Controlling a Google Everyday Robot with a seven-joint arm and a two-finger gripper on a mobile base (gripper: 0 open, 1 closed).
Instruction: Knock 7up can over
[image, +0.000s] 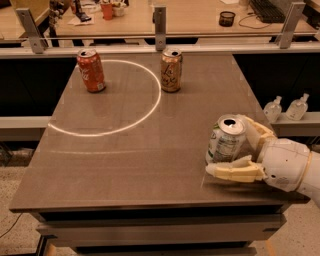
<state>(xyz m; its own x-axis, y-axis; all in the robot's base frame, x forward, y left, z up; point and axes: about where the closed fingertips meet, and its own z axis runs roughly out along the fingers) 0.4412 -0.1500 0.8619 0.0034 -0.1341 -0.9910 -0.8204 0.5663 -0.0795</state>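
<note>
The 7up can (225, 142) stands on the desk (150, 160) close to the front right corner, as the camera sees it, a short way in from both edges. Its silver top with the open mouth faces up and the small label print faces the desk's front edge. It looks upright or very nearly so; a slight lean cannot be ruled out.

The hand (226, 146) reaches in over the desk's right edge, low above the surface, with its white wrist hanging just off that edge. It is spread wide, not clamped: one cream finger (235, 171) lies along the desk on the front side of the can, right against the base, and whether it actually touches cannot be made out. The other finger runs behind the can on the side towards the desk's back edge, up by the can's rim. The can sits between the two.

Towards the back of the desk a red-orange can (91, 70) stands upright on the left and a tan-brown can (171, 70) stands upright near the middle, both well apart from the hand. A thin white ring of light (159, 95) curves across the desk's back left part; the red-orange can stands inside the ring, near its back left, the tan-brown can just at its right side.

Beyond the desk's right edge, two clear bottles (272, 109) sit on a lower ledge.
</note>
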